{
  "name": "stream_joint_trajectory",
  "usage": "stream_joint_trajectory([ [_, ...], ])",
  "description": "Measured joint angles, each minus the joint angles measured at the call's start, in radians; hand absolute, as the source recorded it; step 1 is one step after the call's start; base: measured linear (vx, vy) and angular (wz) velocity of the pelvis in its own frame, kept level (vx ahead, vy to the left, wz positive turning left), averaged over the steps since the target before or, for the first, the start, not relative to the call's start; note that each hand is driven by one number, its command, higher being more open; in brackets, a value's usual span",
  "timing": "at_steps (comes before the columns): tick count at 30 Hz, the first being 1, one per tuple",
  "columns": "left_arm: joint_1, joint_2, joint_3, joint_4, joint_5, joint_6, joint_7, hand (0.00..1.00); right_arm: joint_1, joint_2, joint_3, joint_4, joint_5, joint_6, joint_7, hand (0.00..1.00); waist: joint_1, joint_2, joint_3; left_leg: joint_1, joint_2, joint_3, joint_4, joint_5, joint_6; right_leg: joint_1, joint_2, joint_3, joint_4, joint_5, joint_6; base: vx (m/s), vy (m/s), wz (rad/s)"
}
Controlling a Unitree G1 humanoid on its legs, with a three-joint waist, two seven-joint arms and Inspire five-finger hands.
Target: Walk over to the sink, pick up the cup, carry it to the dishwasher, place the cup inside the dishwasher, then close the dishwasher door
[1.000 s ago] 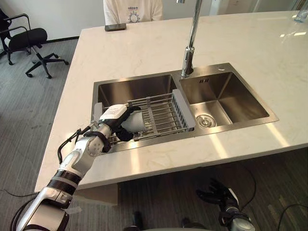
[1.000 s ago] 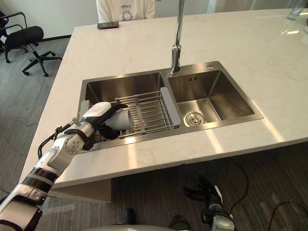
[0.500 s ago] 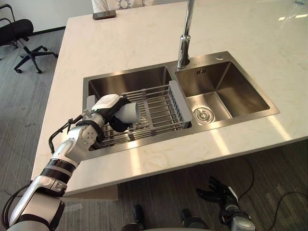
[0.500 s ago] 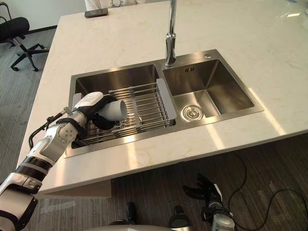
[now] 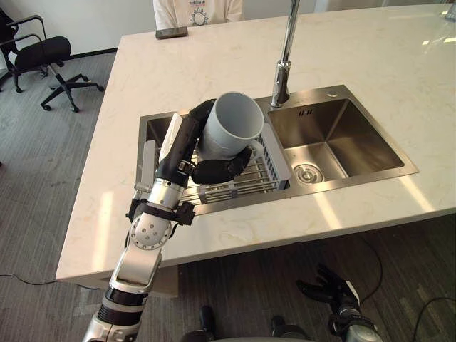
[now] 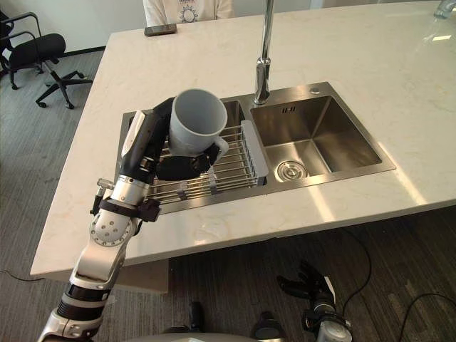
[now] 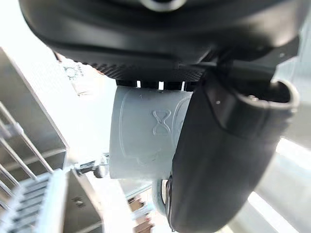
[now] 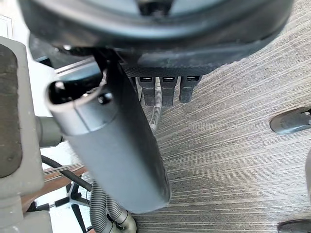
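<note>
Room: grey carpeted floor (image 5: 43, 178) around a kitchen island; a black wheeled office chair (image 5: 44, 58) stands at the far left, and a person in a white shirt (image 5: 198, 11) is at the island's far edge.
Surface: pale marble-look stone countertop (image 5: 214, 68), glossy, with a dark flat phone (image 5: 171, 32) lying near the person.
Sink: stainless steel double-bowl sink (image 5: 335, 184) set into the counter, with a tall chrome tap (image 5: 286, 57) rising behind the divider between the bowls.
Rack: wire drying rack with grey end plates (image 5: 251, 175) spanning the left bowl.
Cup: light grey ceramic mug (image 5: 231, 128), held in the air above the left bowl and the rack, clear of both.
Cup direction: long axis close to upright. The open mouth faces up towards the head camera, the base points down at the rack, and the handle sits on the side nearer the right bowl.
Left hand (image 5: 182, 153): fingers wrap behind the mug's wall and the thumb (image 7: 218, 160) presses across its front, gripping it firmly.
Right hand (image 5: 335, 292): low beside the island's near edge, over the floor, with fingers loosely spread and holding nothing.
</note>
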Motion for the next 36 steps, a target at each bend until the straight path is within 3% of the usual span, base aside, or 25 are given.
stream_joint_trajectory([
  [10,0.202,-0.098,0.028,-0.123,-0.121,-0.002,0.024,0.30,0.036,0.031,-0.014,-0.034,0.002,-0.001,-0.018,0.90,0.025,-0.005,-0.031,0.007,0.004,0.025,0.004,0.005,0.002,-0.014,0.004,0.026,0.014,0.003,0.003,-0.01,-0.002,-0.07],
  [13,0.213,-0.100,0.040,-0.153,-0.121,-0.019,0.044,0.30,-0.006,0.031,-0.014,-0.038,0.002,-0.001,-0.042,0.90,0.047,-0.009,-0.029,-0.023,0.013,0.066,0.005,0.006,0.002,-0.093,0.016,0.073,0.071,0.003,0.004,-0.06,-0.013,-0.36],
  [17,0.213,-0.121,0.037,-0.151,-0.121,-0.020,0.049,0.30,-0.006,0.050,-0.011,-0.077,0.002,-0.001,-0.057,0.90,0.048,-0.034,-0.012,-0.067,0.005,0.047,0.077,-0.015,0.015,-0.116,0.008,0.067,0.130,-0.010,0.017,-0.06,-0.006,0.11],
  [18,0.211,-0.131,0.036,-0.148,-0.121,-0.021,0.056,0.30,-0.002,0.057,-0.010,-0.089,0.002,-0.003,-0.062,0.90,0.049,-0.035,-0.012,-0.097,0.012,0.028,0.099,-0.027,0.033,-0.115,0.008,0.064,0.142,-0.036,0.048,-0.10,-0.010,0.63],
  [19,0.210,-0.131,0.035,-0.138,-0.120,-0.021,0.060,0.30,0.006,0.066,-0.003,-0.088,0.002,-0.003,-0.069,0.90,0.051,-0.039,-0.013,-0.111,0.006,-0.005,0.103,-0.016,0.039,-0.137,0.031,0.087,0.297,-0.123,0.034,-0.09,-0.027,0.74],
  [20,0.217,-0.130,0.036,-0.138,-0.120,-0.021,0.063,0.30,0.012,0.066,0.008,-0.088,0.002,-0.003,-0.072,0.90,0.058,-0.044,-0.016,-0.111,-0.001,-0.018,0.103,-0.009,0.038,-0.134,0.039,0.091,0.342,-0.153,0.028,-0.05,-0.087,0.65],
  [21,0.228,-0.133,0.040,-0.141,-0.121,-0.022,0.071,0.30,0.012,0.065,0.019,-0.087,0.002,-0.004,-0.072,0.90,0.087,-0.056,-0.024,-0.131,-0.010,-0.026,0.107,0.003,0.035,-0.133,0.041,0.090,0.339,-0.184,0.000,-0.09,-0.122,0.36],
  [22,0.229,-0.134,0.042,-0.143,-0.121,-0.022,0.080,0.30,0.010,0.064,0.026,-0.088,0.003,-0.006,-0.072,0.90,0.101,-0.054,-0.024,-0.157,-0.012,-0.040,0.116,0.007,0.033,-0.133,0.042,0.092,0.320,-0.192,-0.013,-0.11,-0.129,0.61],
  [24,0.250,-0.166,0.025,-0.150,-0.127,-0.024,0.084,0.30,-0.012,0.060,0.041,-0.094,0.010,-0.007,-0.078,0.90,0.110,-0.011,-0.011,-0.225,0.009,-0.135,0.131,0.053,0.013,-0.152,0.083,0.017,0.307,-0.184,-0.036,-0.22,-0.152,1.00],
  [26,0.276,-0.176,0.001,-0.151,-0.128,-0.024,0.086,0.30,-0.010,0.060,0.056,-0.094,0.015,-0.008,-0.077,0.90,0.113,0.000,-0.011,-0.235,0.031,-0.174,0.102,0.071,0.009,-0.159,0.114,-0.034,0.338,-0.182,-0.073,-0.20,-0.189,0.96],
  [27,0.278,-0.167,-0.021,-0.148,-0.129,-0.022,0.086,0.30,-0.001,0.061,0.054,-0.107,0.017,-0.008,-0.081,0.90,0.099,0.000,-0.009,-0.249,0.044,-0.117,0.093,0.016,0.078,-0.149,0.109,-0.085,0.316,-0.170,-0.089,-0.19,-0.143,1.19],
  [28,0.272,-0.161,-0.035,-0.148,-0.133,-0.022,0.084,0.30,-0.002,0.064,0.046,-0.111,0.018,-0.014,-0.085,0.90,0.094,-0.012,-0.002,-0.268,0.044,-0.075,0.132,-0.029,0.108,-0.147,0.083,-0.123,0.295,-0.160,-0.100,-0.23,-0.117,1.45],
  [30,0.245,-0.158,-0.106,-0.150,-0.154,-0.023,0.078,0.30,0.010,0.060,0.022,-0.111,0.019,-0.017,-0.103,0.90,0.080,-0.029,0.008,-0.335,0.050,0.055,0.361,-0.083,0.129,-0.139,0.031,-0.204,0.273,-0.138,-0.106,-0.22,-0.106,1.35],
  [31,0.236,-0.161,-0.145,-0.149,-0.165,-0.023,0.062,0.30,0.016,0.047,0.014,-0.112,0.019,-0.017,-0.105,0.90,0.066,-0.025,0.005,-0.318,0.062,0.107,0.512,-0.137,0.119,-0.118,0.009,-0.252,0.246,-0.121,-0.107,-0.12,-0.047,1.04],
  [33,0.205,-0.164,-0.180,-0.143,-0.165,-0.025,0.039,0.30,0.021,0.037,0.007,-0.112,0.019,-0.018,-0.107,0.90,0.059,-0.004,-0.009,-0.246,0.091,0.145,0.574,-0.230,0.091,-0.110,0.002,-0.298,0.211,-0.098,-0.104,-0.08,0.058,0.88],
  [35,0.160,-0.170,-0.201,-0.127,-0.165,-0.027,0.026,0.30,0.022,0.035,0.004,-0.112,0.019,-0.019,-0.108,0.90,0.043,0.015,-0.024,-0.135,0.103,0.180,0.471,-0.235,0.052,-0.110,-0.001,-0.347,0.182,-0.077,-0.082,-0.05,0.107,0.82],
  [36,0.140,-0.175,-0.205,-0.116,-0.165,-0.028,0.020,0.30,0.021,0.032,-0.003,-0.112,0.019,-0.019,-0.109,0.90,0.041,0.031,-0.034,-0.082,0.097,0.174,0.353,-0.235,0.016,-0.113,0.002,-0.368,0.168,-0.068,-0.068,-0.02,0.164,0.74],
])
